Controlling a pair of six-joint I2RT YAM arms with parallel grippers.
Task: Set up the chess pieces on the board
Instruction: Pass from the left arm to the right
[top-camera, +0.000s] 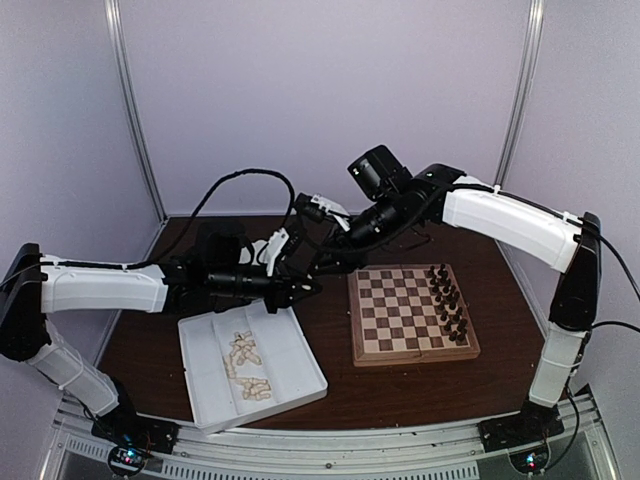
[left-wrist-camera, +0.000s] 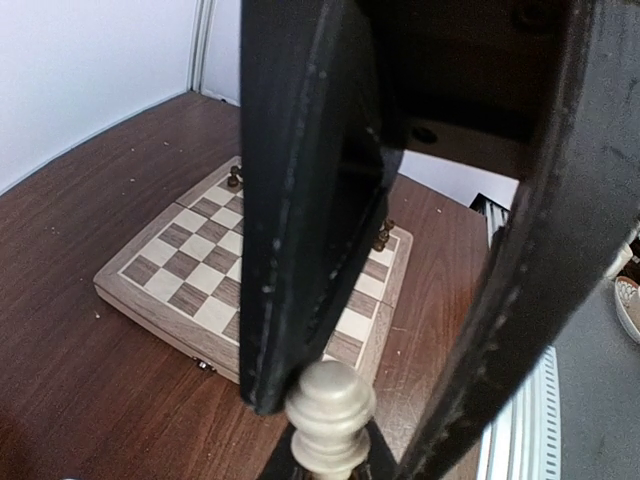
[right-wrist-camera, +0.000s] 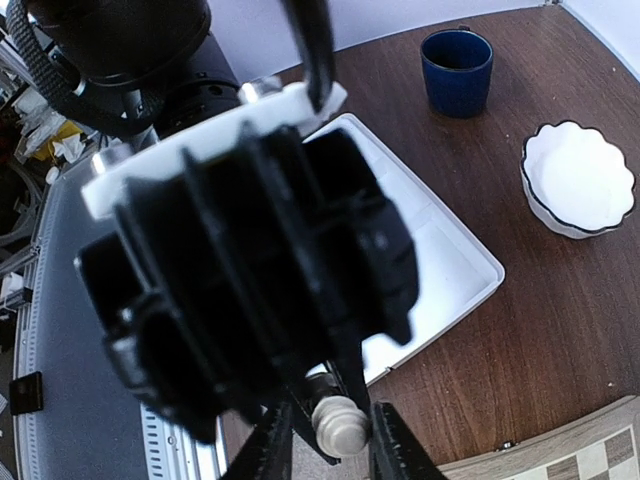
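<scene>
The handover point sits left of centre in the top view, above the far edge of the white tray (top-camera: 290, 350). There the left claw (left-wrist-camera: 330, 464) is pinched tight on the base of one cream chess piece (left-wrist-camera: 330, 408). The piece's long axis seems to run on from the left fingertips, with the rounded head outermost.

The right claw (right-wrist-camera: 335, 455) meets it head-on. Its jaws stand partly apart on either side of the piece. In the left wrist view its black fingers (left-wrist-camera: 300, 200) fill the frame. One tip is just beside the piece's head and a gap shows on the other side, so it does not look clamped yet.

The board (top-camera: 390, 312) lies on the surface (top-camera: 400, 390) to the right of both claws and lower. The dark pieces (top-camera: 450, 300) are lined up along its right-hand columns, and the columns facing the claws are bare. The other cream pieces (top-camera: 246, 365) lie loose in the tray.

The left arm stretches low and nearly level from the left edge to the centre. The right arm rises from its base at lower right and bends at the upper right. Its forearm reaches leftward past the board's far edge. That arm is mounted on the board's side, so it is the better one to carry the piece there.
</scene>
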